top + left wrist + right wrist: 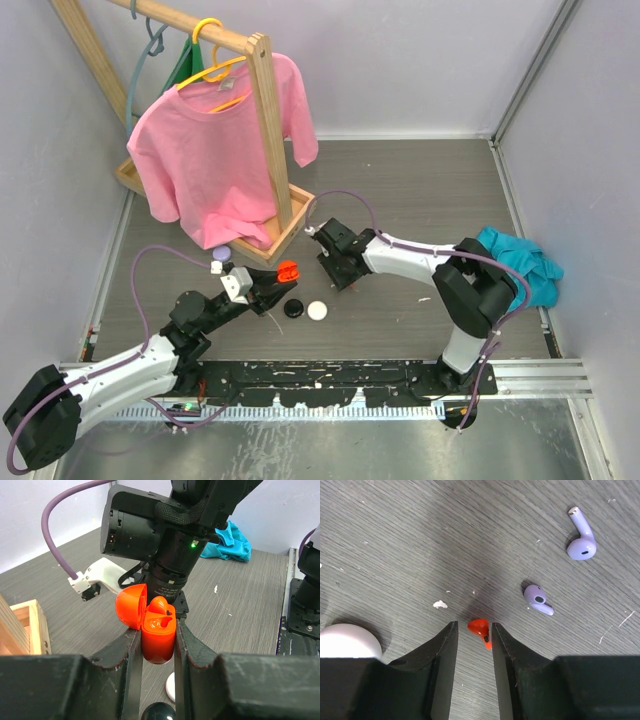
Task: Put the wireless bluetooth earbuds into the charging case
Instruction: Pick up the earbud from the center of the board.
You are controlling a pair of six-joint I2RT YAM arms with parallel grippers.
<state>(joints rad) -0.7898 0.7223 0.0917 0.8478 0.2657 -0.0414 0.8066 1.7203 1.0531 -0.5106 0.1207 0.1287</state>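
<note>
Left wrist: left gripper [158, 629] clamps open orange plastic case [159, 644]; right wrist: right gripper [473, 624], jaws parted, straddles tiny orange-red earbud [479, 628].

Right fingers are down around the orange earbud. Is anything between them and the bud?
Nothing visible. The orange earbud lies on the bare table between the right gripper's fingers. The two purple earbuds sit well off to one side.

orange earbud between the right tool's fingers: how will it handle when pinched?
Likely slippery: the orange earbud looks glossy and rounded, so it may squirt out. Probably very light: tiny beside the right tool. Its stem should limit rolling.
</note>
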